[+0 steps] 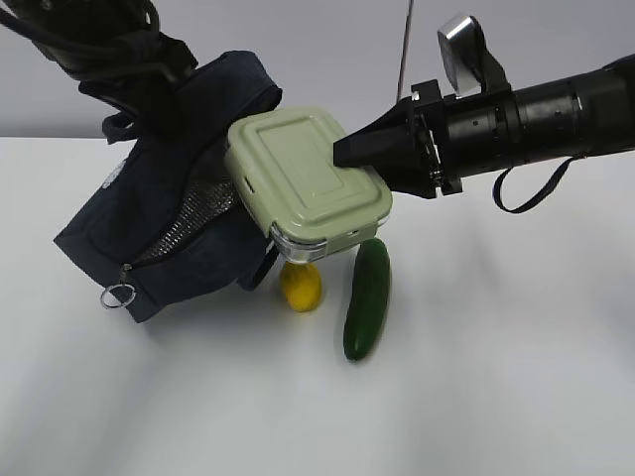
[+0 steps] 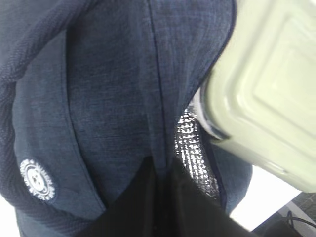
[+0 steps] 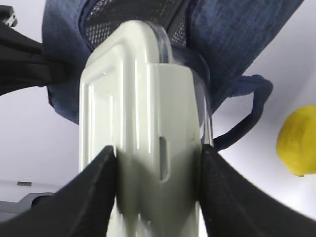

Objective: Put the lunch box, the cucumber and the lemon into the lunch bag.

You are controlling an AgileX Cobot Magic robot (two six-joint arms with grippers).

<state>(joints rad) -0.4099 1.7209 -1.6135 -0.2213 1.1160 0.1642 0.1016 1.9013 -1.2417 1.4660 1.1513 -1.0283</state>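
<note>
Not done yet: cucumber (image 1: 367, 297), dark green, smooth, lies on white table (image 1: 516, 377) in front of lunch bag (image 1: 169, 218) | lemon (image 1: 301, 286), little, yellow, beside it | right gripper (image 3: 158, 168) squeezes lunch box (image 1: 303, 174), hard, pale green lid, at bag's shiny mouth | left gripper (image 2: 163, 207) pinches soft blue bag cloth, holding it up.

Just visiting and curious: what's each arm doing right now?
Right gripper shut on lunch box, at the lunch bag mouth. Left gripper holds bag up, fingers unseen. Lemon and cucumber wait on table.
</note>
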